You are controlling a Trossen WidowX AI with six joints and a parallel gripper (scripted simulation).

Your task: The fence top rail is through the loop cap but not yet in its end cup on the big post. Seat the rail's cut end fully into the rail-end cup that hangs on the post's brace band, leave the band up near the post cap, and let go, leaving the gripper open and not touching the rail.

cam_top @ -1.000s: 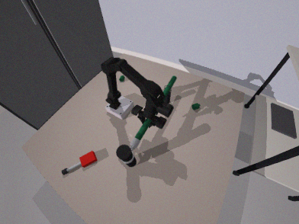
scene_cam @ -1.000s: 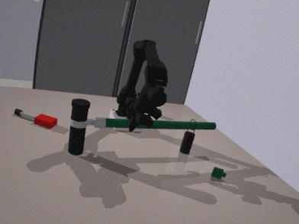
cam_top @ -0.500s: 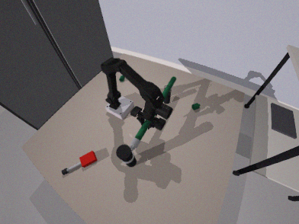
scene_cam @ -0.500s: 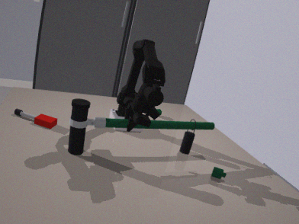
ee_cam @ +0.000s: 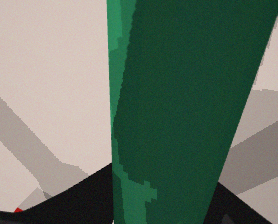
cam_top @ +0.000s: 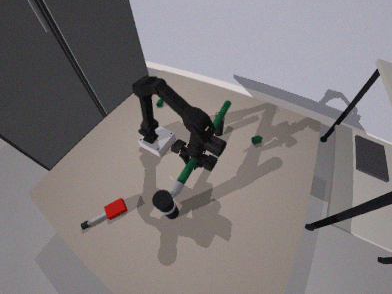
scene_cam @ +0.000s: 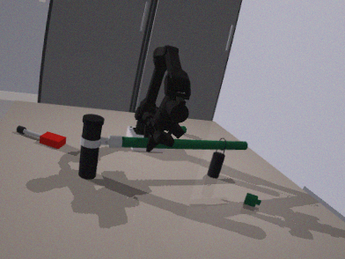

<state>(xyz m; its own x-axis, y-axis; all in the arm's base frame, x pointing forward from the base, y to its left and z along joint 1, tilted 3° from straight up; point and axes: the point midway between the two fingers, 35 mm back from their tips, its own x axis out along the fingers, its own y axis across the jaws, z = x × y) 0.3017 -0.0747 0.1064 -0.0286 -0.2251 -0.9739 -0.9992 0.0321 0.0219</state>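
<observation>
The green rail (cam_top: 186,171) (scene_cam: 202,144) (ee_cam: 185,100) lies nearly level. Its left end in the exterior view meets the grey end cup (cam_top: 177,188) (scene_cam: 115,141) with no visible gap; the cut end is hidden inside, so its depth cannot be told. The cup hangs on the pale brace band (scene_cam: 91,142), high on the black big post (scene_cam: 89,160), a little below the post cap (cam_top: 163,199) (scene_cam: 93,120). The rail's other end passes through the thin loop (scene_cam: 223,140) over the small dark post (scene_cam: 216,165). My gripper (cam_top: 194,161) (scene_cam: 156,145) (ee_cam: 158,171) is shut on the rail, a finger against each side.
A red block (cam_top: 115,208) (scene_cam: 53,140) and a grey tube (cam_top: 97,219) lie beyond the big post. One green piece (cam_top: 256,139) (scene_cam: 252,200) lies near the small post, another green piece (cam_top: 160,102) behind the white arm base (cam_top: 159,142). Dark cabinets stand behind.
</observation>
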